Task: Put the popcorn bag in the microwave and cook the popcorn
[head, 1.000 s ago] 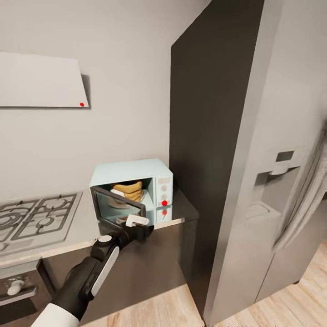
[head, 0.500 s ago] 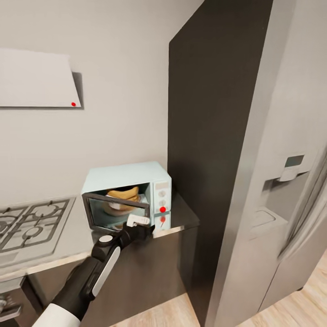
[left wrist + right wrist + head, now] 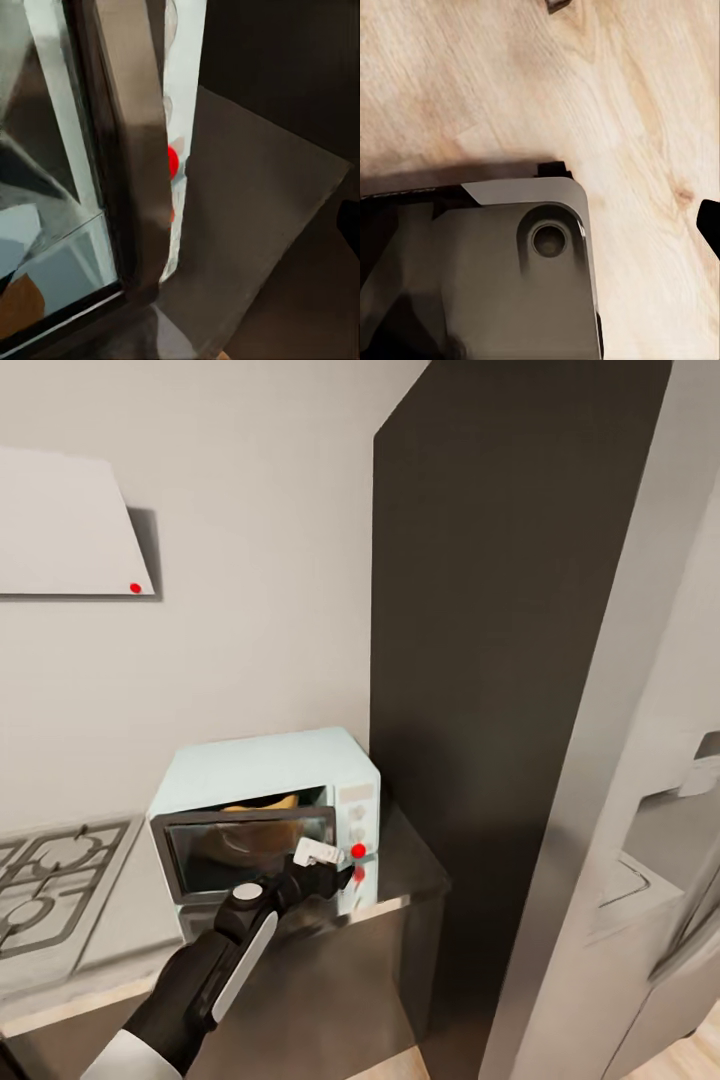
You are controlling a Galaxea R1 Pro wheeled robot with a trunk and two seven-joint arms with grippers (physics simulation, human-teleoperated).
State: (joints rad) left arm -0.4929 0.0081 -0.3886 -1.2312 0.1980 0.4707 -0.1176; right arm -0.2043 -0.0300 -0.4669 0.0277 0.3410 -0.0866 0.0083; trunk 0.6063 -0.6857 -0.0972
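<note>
Kitchen countertop (image 3: pixel 400 865), steel: microwave (image 3: pixel 255 765) stood at its end. Popcorn bag (image 3: pixel 270 802) glimpsed inside, above the nearly shut door (image 3: pixel 245 850). Left gripper (image 3: pixel 322 878) pressed against door's free edge; finger state cannot be told.

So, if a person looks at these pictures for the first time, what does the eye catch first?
Probably the pale mint-blue microwave on the steel countertop, its dark glass door nearly shut with something tan visible above it. The left gripper is at the door's free edge, beside a bright red dot. To the right, a tall dark cabinet side rises.
</note>
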